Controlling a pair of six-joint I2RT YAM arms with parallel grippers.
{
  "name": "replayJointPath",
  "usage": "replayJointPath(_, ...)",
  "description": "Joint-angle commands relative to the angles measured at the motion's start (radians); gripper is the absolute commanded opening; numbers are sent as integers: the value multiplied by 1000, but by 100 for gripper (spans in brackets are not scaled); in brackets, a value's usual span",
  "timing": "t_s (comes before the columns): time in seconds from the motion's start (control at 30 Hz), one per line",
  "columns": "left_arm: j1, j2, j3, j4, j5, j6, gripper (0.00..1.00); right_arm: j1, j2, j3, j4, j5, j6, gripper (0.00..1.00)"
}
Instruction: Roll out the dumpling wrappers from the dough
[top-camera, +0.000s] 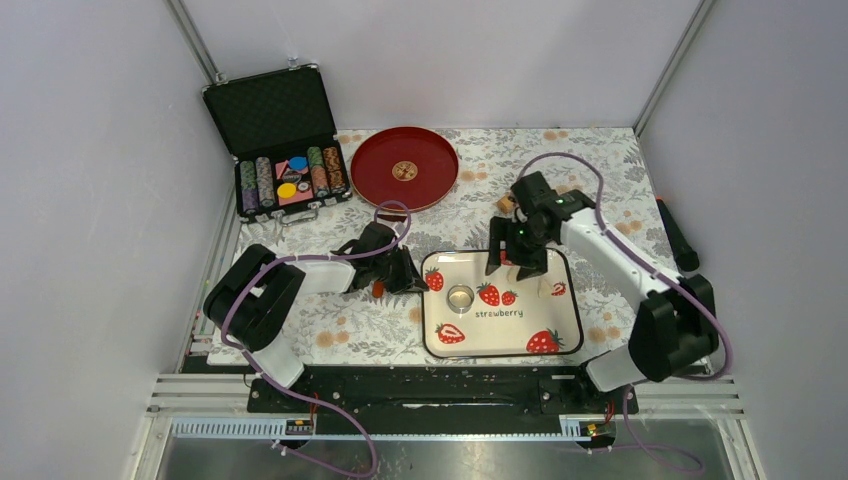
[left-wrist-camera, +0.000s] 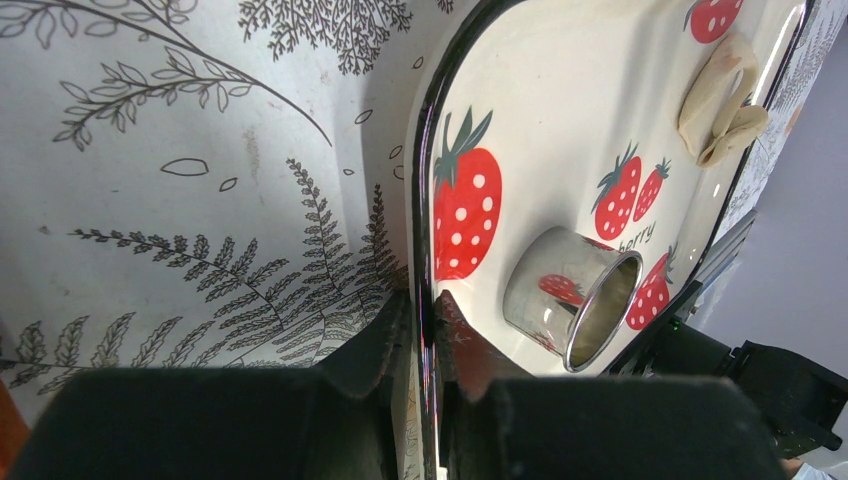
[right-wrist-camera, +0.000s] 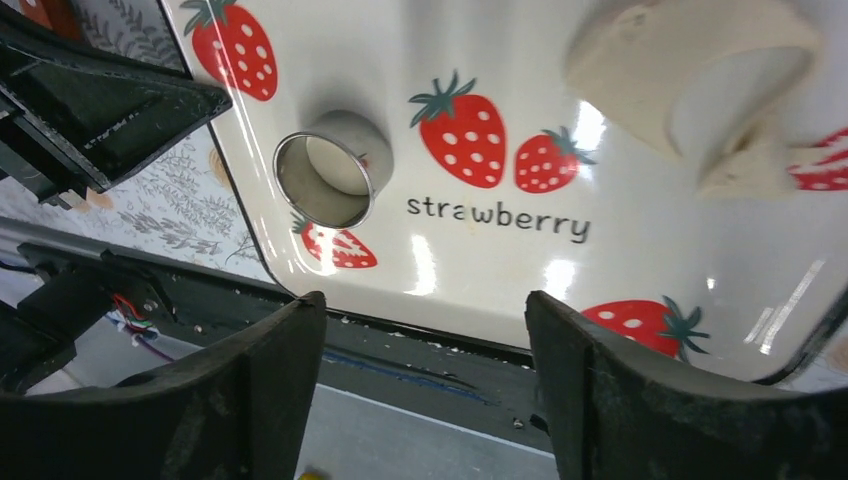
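L: my left end effector clamped on tray rim | R: my right end effector apart above tray | risk: off-centre grab could tip cutter or tear holed dough

The dough runs off the top edge of the right wrist view, and from above it is too small to show its shape. Whether the pale round inside the ring cutter is dough or bare tray cannot be told, nor whether the left gripper, astride the tray's rim, clamps it
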Motion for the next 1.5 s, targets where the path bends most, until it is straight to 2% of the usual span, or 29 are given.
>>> replayJointPath(0.0, -21, 64, -29, -104, -85, 51, 0, 73, 84, 3, 73, -67, 57, 75)
replayJointPath(0.27, -20, 62, -30, -104, -88, 49, 0, 182, 256, 63, 111, -70, 98, 65)
replayJointPath(0.47, -21, 61, -32, -104, -89, 49, 0, 206, 332, 58, 147, -77, 106, 57)
replayJointPath(0.67, -21, 61, -31, -104, -89, 49, 0, 209, 357, 38, 172, -82, 112, 46)
replayJointPath(1.03, -21, 61, -31, -104, -87, 49, 0, 210, 398, 27, 188, -64, 113, 34)
replayJointPath(1.47, -22, 66, -28, -104, -85, 51, 0, 211, 381, 39, 156, -48, 84, 10)
